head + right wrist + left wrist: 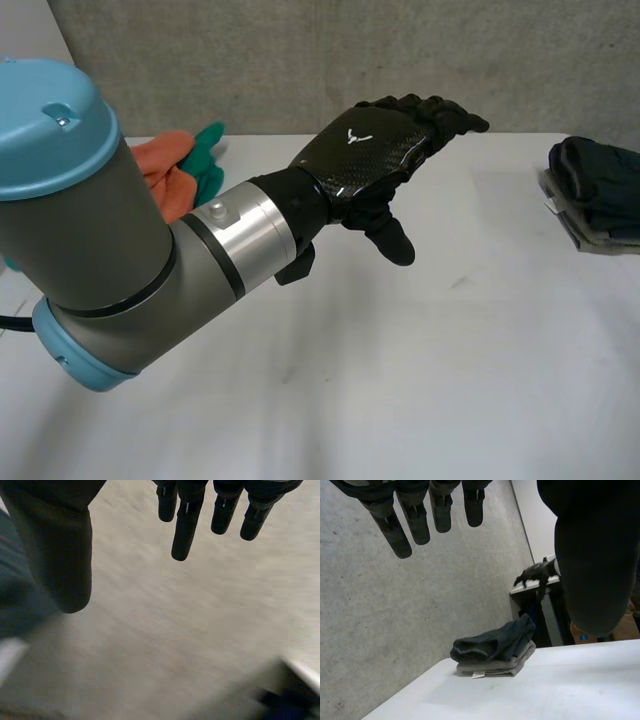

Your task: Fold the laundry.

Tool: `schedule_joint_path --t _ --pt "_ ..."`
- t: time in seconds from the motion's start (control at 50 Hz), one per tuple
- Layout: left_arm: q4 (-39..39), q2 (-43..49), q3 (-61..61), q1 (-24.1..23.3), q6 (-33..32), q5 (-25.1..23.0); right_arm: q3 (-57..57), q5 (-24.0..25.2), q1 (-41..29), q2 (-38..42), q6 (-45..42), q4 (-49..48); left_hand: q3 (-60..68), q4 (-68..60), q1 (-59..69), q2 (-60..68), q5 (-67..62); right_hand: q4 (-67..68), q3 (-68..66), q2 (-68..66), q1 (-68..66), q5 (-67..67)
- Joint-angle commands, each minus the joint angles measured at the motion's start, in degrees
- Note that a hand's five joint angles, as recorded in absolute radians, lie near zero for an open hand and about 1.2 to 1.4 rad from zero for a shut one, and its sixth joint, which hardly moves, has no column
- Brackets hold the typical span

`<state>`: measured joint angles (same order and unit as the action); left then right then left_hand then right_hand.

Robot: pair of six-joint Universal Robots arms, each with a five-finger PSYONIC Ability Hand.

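the left hand [375, 150] hangs above the white table [450, 380] with its fingers straight and spread a little, thumb hanging down, holding nothing. its fingertips aim toward the folded stack [600, 195], a dark cloth on a grey one, which lies well beyond them at the table's edge. in the left wrist view this stack sits past the fingertips, against the wall, and looks finished.

the unfolded laundry lies the other way from the left hand. an orange cloth [160, 175] and a green cloth [207, 165] are bunched together behind its wrist, on the far side of the forearm, which partly hides them. their long axis cannot be told. judging by this, the next move calls for the left hand to turn back from the stack toward this heap. of the two arms, the left looks the nearer to it.

the right hand [65, 545] is wide too, fingers straight and thumb apart, with nothing between them. where it stands from the left hand cannot be told.

the back of the left hand bears a small white winged emblem [357, 137] without letters. a white tag [478, 675] peeks from under the stack, too small to read.
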<state>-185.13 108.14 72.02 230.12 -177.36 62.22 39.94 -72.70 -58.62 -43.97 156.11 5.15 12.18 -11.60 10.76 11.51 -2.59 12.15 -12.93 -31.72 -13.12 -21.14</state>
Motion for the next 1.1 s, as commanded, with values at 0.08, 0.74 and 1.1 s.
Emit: schedule_joint_path --t 0.08,0.74,1.1 --pt "-1.90 -5.22 -3.11 0.77 0.53 4.39 -8.22 -15.72 -4.55 -5.33 -10.22 -9.00 -1.79 1.22 -0.37 -1.13 2.20 -2.15 2.93 21.72 3.12 21.14" --pt "-19.21 41.70 -21.04 36.81 -34.98 21.01 58.22 5.47 -41.48 -22.04 -9.06 -26.42 13.93 -14.51 15.35 14.60 -13.53 -2.15 2.93 21.72 3.12 21.14" --pt "-24.66 4.11 -0.93 19.76 -20.93 23.12 59.99 4.59 -40.69 -25.03 -8.98 -26.16 67.82 -68.40 69.24 68.49 -67.41 -2.15 2.93 21.72 3.12 21.14"
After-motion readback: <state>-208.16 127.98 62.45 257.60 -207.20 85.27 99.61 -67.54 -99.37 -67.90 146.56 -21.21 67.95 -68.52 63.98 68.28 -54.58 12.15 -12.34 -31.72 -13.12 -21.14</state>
